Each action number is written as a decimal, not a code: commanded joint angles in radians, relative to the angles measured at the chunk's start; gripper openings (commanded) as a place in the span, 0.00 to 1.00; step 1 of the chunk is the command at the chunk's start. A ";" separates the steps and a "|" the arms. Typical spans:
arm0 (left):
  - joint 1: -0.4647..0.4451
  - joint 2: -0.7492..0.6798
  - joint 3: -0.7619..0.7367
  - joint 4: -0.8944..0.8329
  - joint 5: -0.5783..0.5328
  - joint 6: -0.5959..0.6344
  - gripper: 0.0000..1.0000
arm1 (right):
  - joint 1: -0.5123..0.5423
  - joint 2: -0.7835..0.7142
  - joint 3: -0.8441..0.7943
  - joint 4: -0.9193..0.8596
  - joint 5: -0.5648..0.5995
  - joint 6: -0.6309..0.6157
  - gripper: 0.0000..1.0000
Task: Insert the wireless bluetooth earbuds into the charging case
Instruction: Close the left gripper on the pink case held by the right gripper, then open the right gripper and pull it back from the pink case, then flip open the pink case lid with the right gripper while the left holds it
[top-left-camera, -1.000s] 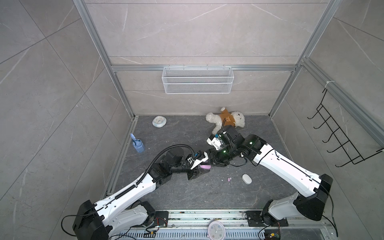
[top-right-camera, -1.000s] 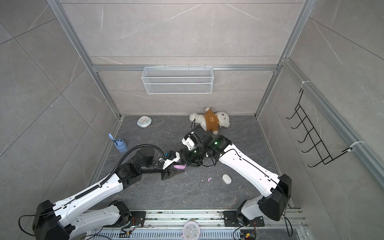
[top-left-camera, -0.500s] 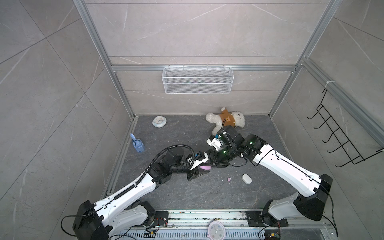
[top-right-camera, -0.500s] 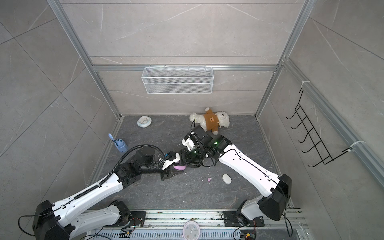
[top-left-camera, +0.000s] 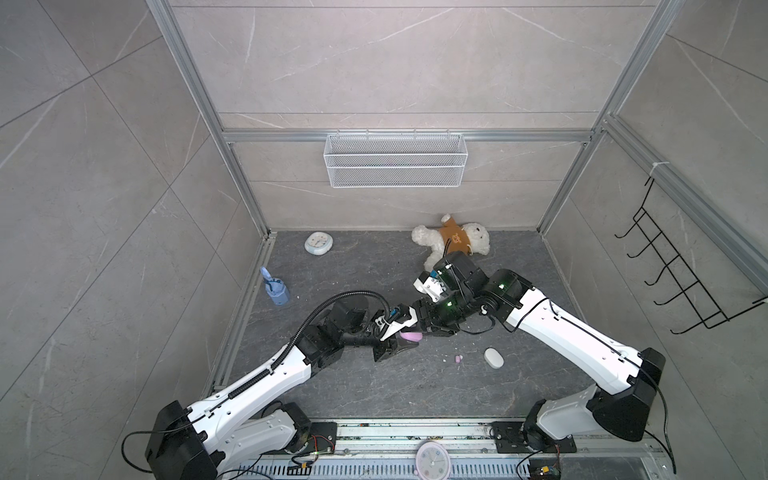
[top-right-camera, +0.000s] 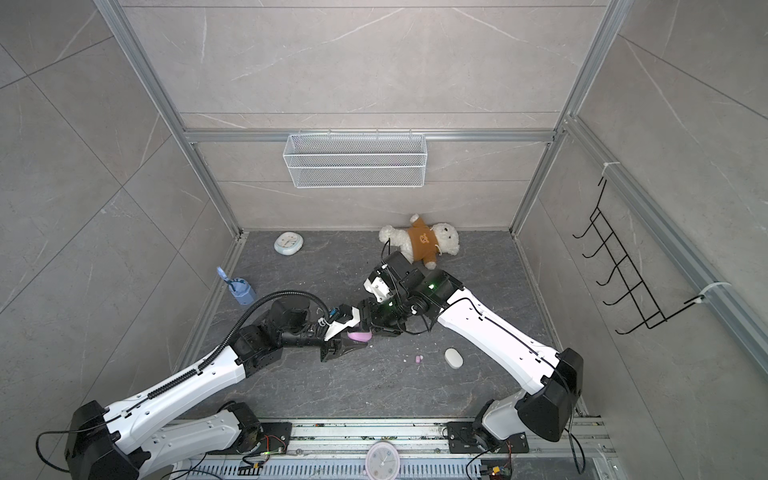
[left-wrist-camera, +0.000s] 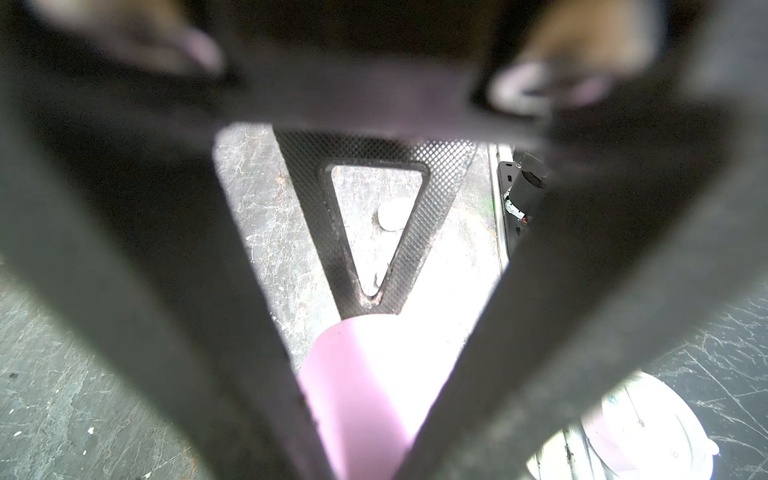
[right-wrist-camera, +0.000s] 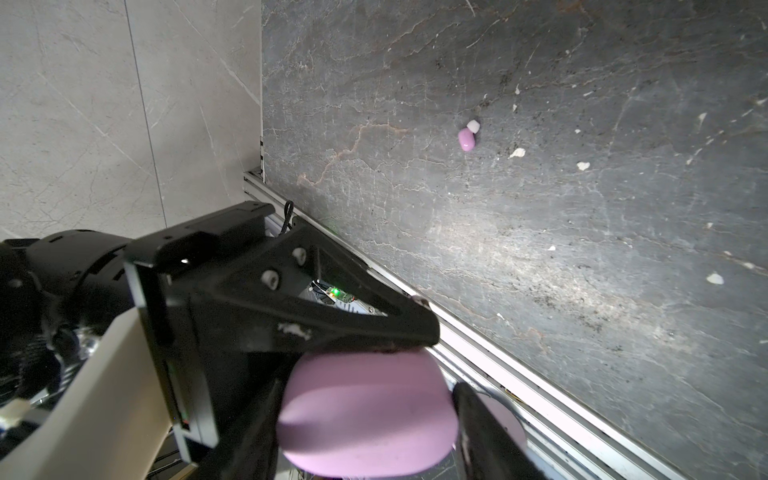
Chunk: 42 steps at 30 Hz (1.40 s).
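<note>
The pink charging case (top-left-camera: 412, 335) (top-right-camera: 360, 336) hangs well above the floor between both arms. My left gripper (top-left-camera: 404, 340) (top-right-camera: 352, 340) is shut on it, and the case (left-wrist-camera: 365, 395) fills the gap between its fingers. My right gripper (top-left-camera: 432, 330) (top-right-camera: 380, 330) holds the same case (right-wrist-camera: 365, 415) from the opposite side, one finger on each end. A pink earbud (top-left-camera: 458, 358) (top-right-camera: 419, 358) (right-wrist-camera: 466, 139) lies on the floor to the right, with a small white piece (right-wrist-camera: 473, 125) touching it. No other earbuds show.
A white oval case (top-left-camera: 493, 358) (top-right-camera: 453, 358) lies beside the pink earbud. A teddy bear (top-left-camera: 453, 243) sits behind the right arm; a white clock (top-left-camera: 318, 242) and blue bottle (top-left-camera: 276, 291) are at the left. White crumbs dot the floor.
The left gripper's fingers have closed a little tighter on the pink case. Both arms stay almost where they were.
</note>
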 joint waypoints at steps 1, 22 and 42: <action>-0.006 -0.011 0.045 0.015 0.039 0.001 0.41 | 0.006 -0.014 0.013 0.003 -0.014 -0.002 0.52; -0.007 -0.012 -0.006 0.185 0.171 -0.180 0.40 | -0.101 -0.197 -0.069 -0.067 0.104 -0.012 0.95; -0.006 0.026 0.045 0.236 0.389 -0.319 0.39 | 0.273 -0.309 -0.078 -0.020 0.590 -0.614 0.88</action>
